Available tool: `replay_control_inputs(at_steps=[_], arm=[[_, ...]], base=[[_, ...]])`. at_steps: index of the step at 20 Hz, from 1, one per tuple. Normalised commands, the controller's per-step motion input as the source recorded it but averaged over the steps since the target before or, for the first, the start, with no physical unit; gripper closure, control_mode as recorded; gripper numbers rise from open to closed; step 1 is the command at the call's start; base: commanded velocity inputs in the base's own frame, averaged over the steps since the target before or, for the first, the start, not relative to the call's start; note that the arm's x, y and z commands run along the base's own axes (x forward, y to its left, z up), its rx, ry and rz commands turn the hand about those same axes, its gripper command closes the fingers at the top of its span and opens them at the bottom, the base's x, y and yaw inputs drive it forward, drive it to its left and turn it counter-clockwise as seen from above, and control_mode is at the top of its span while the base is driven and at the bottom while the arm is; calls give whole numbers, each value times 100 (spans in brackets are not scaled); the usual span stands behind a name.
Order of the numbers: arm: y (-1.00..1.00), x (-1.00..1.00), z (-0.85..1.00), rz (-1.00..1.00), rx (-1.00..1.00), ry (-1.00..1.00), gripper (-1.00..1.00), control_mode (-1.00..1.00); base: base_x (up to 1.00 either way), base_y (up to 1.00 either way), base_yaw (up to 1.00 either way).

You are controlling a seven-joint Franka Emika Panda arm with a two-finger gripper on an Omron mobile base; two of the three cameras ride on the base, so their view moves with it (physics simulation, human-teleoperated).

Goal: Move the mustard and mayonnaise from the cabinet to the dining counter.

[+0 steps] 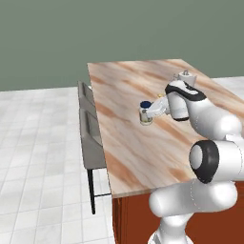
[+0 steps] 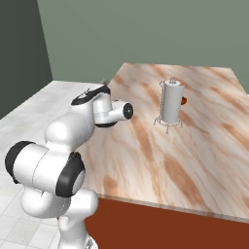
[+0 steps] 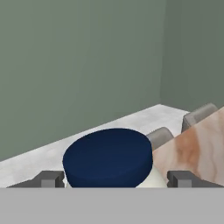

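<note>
Mayo jar (image 1: 145, 115) stood upright on the dining counter (image 1: 143, 157), near its left edge, dark blue lid (image 3: 108, 156) up. Gripper (image 3: 115, 178) sat round it w/ jaws spread wide, a fingertip (image 3: 49, 179) either side of the jar; contact couldn't be told. Paper-towel roll (image 2: 171, 101) stood farther along the counter, well apart; grey stools (image 1: 90, 138) alongside.

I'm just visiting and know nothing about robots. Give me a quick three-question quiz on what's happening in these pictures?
1. True or false: the mayonnaise stands on the dining counter.
2. The jar's lid is: A red, B dark blue, C green.
3. What stands in a wire holder further along the counter?

Key: 1 true. 2 B. 3 The paper-towel roll. Bonus fact: the gripper has its jaws wide on either side of the jar.
</note>
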Motion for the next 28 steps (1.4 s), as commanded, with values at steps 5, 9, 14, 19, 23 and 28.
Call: replay_control_inputs(at_steps=[5, 9, 14, 19, 23, 28], arm=[[0, 36, -17, 5, 1, 0, 100, -100], [5, 22, -22, 10, 0, 0, 100, -100], [6, 19, -19, 9, 0, -5, 100, -100], [7, 28, -15, 6, 0, -8, 100, -100], [8, 33, -12, 3, 0, -7, 100, -100], [2, 29, -18, 1, 0, 0, 100, -100]], base=[[0, 0, 0], [0, 0, 0], [0, 0, 0], [0, 0, 0], [0, 0, 0], [0, 0, 0]])
